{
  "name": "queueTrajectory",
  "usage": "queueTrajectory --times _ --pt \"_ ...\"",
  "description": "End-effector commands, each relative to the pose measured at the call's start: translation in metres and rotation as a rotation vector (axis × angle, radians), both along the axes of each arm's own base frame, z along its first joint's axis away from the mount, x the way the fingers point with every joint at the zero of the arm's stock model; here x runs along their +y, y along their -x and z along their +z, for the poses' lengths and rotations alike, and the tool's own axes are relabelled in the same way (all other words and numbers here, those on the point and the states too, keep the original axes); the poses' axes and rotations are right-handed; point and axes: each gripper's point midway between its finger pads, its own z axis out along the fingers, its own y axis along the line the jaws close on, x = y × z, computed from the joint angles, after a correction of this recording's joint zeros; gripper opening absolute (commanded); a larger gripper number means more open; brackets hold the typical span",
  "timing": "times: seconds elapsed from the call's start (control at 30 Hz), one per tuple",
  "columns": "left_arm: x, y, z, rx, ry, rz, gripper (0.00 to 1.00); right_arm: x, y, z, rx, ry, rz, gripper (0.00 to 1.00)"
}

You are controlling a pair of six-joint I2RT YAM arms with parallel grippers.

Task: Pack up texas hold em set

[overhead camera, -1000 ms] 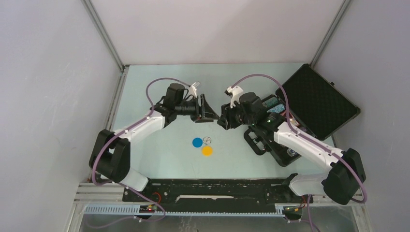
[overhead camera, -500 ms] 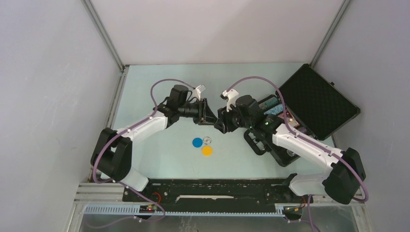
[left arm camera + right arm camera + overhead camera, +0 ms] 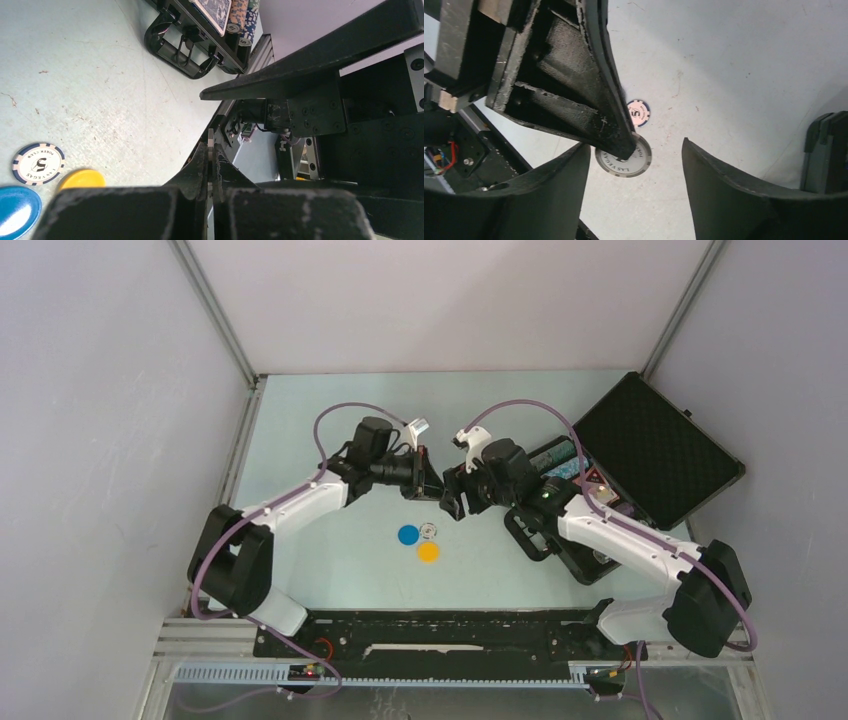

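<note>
My left gripper (image 3: 432, 483) hangs above the middle of the table, shut on a grey-and-white poker chip (image 3: 638, 159) lettered LAS VEGAS. In the left wrist view the chip's thin edge (image 3: 210, 142) sticks out between the pressed fingers. My right gripper (image 3: 452, 498) faces it tip to tip, open, its fingers either side of the chip without touching. The black case (image 3: 660, 450) lies open at the right, with the card deck (image 3: 212, 10) and rows of chips (image 3: 245, 12) inside. A blue disc (image 3: 408, 534), a yellow disc (image 3: 428, 552) and a blue-and-white chip (image 3: 38, 163) lie on the table below the grippers.
The case's handle (image 3: 180, 47) points toward the table's middle, close to my right forearm. A small red triangle (image 3: 592, 480) shows inside the case base. Grey walls close in the table on three sides.
My left jaws have closed from wide open onto the grey chip. My right jaws have opened away from it, and the right gripper has barely moved.
</note>
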Motion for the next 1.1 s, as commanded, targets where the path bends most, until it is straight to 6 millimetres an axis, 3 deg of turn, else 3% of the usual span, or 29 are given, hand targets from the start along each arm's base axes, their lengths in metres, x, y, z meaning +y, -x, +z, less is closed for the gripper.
queueTrajectory --times 0.0,0.07,0.13,0.37,0.47,0.6,0.67,0.8,1.07 --pt "-0.006 0.002 0.046 -0.143 0.062 -0.044 0.0 0.001 -0.007 0.018 -0.047 -0.027 -0.034 0.83" --pt "-0.006 0.003 0.055 -0.177 0.083 -0.044 0.0 0.004 0.005 0.026 -0.031 -0.082 0.002 0.93" --pt "-0.005 0.005 0.066 -0.222 0.112 -0.046 0.0 0.008 0.019 0.038 -0.008 -0.164 0.043 0.95" --pt "0.001 0.018 0.115 -0.409 0.249 -0.041 0.0 -0.006 0.053 0.079 0.092 -0.505 0.12 0.94" --pt "0.002 0.029 0.136 -0.456 0.33 -0.061 0.0 -0.009 0.073 0.103 0.025 -0.632 0.247 0.94" --pt "0.0 0.047 0.153 -0.484 0.405 -0.12 0.0 -0.019 0.073 0.118 0.003 -0.725 0.244 0.91" --pt "-0.001 0.056 0.157 -0.508 0.419 -0.14 0.0 -0.022 0.073 0.128 -0.017 -0.768 0.246 0.87" --pt "-0.002 0.064 0.163 -0.536 0.43 -0.158 0.0 -0.023 0.075 0.145 -0.039 -0.825 0.27 0.63" --pt "-0.003 0.065 0.16 -0.537 0.415 -0.166 0.0 -0.029 0.075 0.159 -0.067 -0.867 0.285 0.4"
